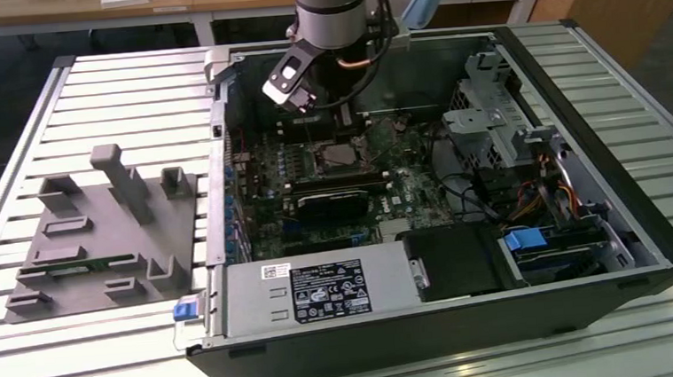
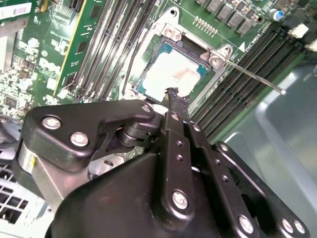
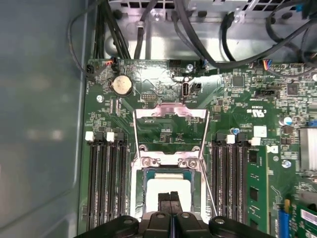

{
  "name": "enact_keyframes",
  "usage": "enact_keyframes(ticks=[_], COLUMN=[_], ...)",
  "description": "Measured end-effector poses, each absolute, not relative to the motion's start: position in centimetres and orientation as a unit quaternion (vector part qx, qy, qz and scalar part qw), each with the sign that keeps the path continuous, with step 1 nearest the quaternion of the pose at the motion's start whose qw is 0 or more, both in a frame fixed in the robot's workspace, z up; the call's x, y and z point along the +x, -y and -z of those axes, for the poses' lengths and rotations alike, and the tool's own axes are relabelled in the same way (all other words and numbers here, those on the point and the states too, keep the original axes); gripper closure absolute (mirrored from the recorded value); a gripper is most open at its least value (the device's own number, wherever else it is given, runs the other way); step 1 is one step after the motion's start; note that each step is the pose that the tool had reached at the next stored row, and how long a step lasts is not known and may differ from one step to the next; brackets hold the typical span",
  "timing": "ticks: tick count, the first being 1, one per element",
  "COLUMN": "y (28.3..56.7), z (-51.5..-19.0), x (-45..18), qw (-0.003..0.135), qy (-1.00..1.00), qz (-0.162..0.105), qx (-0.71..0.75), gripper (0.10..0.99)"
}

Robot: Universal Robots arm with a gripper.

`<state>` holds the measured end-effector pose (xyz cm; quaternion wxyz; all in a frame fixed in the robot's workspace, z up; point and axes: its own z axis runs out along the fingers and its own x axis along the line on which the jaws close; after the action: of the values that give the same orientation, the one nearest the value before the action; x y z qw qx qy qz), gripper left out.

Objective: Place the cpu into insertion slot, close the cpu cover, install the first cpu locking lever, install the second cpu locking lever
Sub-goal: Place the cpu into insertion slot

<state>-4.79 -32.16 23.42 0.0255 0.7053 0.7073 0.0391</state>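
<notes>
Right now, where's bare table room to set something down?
Bare table slats lie beyond the grey fixture and along the near edge before the computer case. Inside the case it is crowded: cables, the gripper at the cpu.

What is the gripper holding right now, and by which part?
Nothing: the gripper, fingers pressed together, sits over the cpu in the insertion slot.

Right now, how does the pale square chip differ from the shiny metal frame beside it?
The cpu is a solid pale square; the cpu cover is a silvery frame with a window showing green board. The cpu lies in the insertion slot; the cpu cover is swung open off it. The end effector sits over the cpu, apart from the cpu cover. Both are squarish, similar in size.
</notes>
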Motion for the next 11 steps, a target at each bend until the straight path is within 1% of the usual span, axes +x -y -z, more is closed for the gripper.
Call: enact_keyframes(ticks=[11], y=[32.2], z=[-25.8], x=[-4.8], qw=[0.027], qy=[-0.707], qz=[-0.039], qx=[0.705], gripper=[0.984])
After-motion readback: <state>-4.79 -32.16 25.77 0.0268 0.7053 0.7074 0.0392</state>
